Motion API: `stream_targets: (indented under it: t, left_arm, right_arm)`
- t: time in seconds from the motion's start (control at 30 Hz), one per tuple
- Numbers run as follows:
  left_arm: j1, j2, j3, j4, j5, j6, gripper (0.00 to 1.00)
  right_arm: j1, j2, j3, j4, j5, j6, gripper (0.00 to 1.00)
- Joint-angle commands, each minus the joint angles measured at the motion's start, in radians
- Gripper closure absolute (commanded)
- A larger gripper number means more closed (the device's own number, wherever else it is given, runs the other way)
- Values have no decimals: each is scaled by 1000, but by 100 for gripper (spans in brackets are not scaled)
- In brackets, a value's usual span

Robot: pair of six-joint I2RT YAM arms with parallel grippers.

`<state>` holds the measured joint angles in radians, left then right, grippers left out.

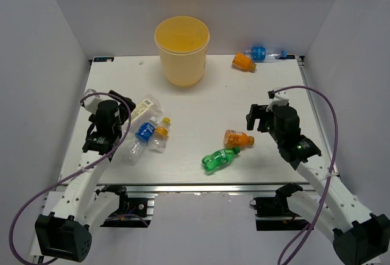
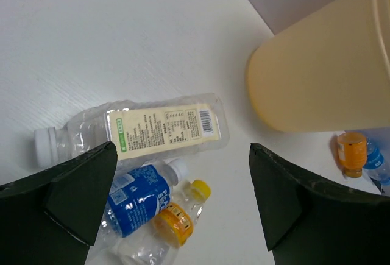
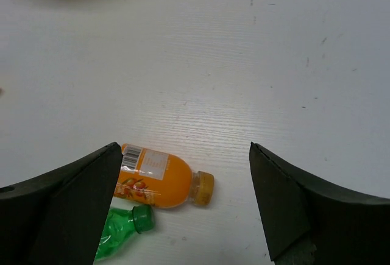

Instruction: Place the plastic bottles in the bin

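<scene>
The bin [image 1: 181, 49] stands at the back centre; its wall also shows in the left wrist view [image 2: 323, 76]. My left gripper [image 1: 124, 110] [image 2: 183, 149] is open and empty over a cluster of three lying bottles: a cream-label one [image 1: 145, 106] [image 2: 158, 128], a blue-label one [image 1: 145, 132] [image 2: 137, 198] and a clear one with an orange band and yellow cap [image 1: 160, 133] [image 2: 177, 219]. My right gripper [image 1: 259, 117] [image 3: 183, 149] is open and empty, just right of an orange bottle [image 1: 236, 138] [image 3: 158, 180] and a green bottle [image 1: 219, 159] [image 3: 119, 234].
At the back right lie another orange bottle [image 1: 243, 63] [image 2: 351, 152] and a blue-label bottle [image 1: 262, 53] [image 2: 373, 161], near the table's far edge. White walls close in the table on three sides.
</scene>
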<state>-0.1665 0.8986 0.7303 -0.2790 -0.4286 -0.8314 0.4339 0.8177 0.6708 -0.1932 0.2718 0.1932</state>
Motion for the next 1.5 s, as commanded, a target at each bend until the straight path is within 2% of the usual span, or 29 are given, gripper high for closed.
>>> stream_targets:
  t: [0.0,0.13,0.33,0.6,0.87,0.93,1.13,1.23,1.27,1.33,1.47]
  left_arm:
    - [-2,-30,-8,-22,-1,-29,2]
    - [-2,-4,4,-28,19,-18,2]
    - [-2,26,-3,-12,42,-6,2]
    - [-1,33,-29,27,48,0,2]
    - [-2,62,-29,52,59,6,2]
    - [-2,69,-37,61,60,12,2]
    - [-2,80,-51,75,50,26,2]
    - [-1,85,-51,75,39,32,2]
    - [-1,85,-51,74,36,34,2]
    - [-2,83,-52,72,19,40,2]
    - [-2,79,-54,75,11,49,2]
  right_arm:
    - [-3,-15,21,5,-149,-46,11]
    - [-3,20,-5,11,-333,-115,11]
    - [11,138,16,-32,-445,-250,11]
    - [43,227,19,-66,-433,-417,11]
    - [68,399,55,-98,-316,-480,11]
    - [68,449,62,-62,-284,-483,11]
    - [68,584,88,135,-327,-520,14]
    - [66,656,127,144,-353,-520,26]
    - [66,673,159,144,-352,-502,40]
    - [68,721,199,126,-353,-489,60]
    - [66,736,323,101,-364,-457,73]
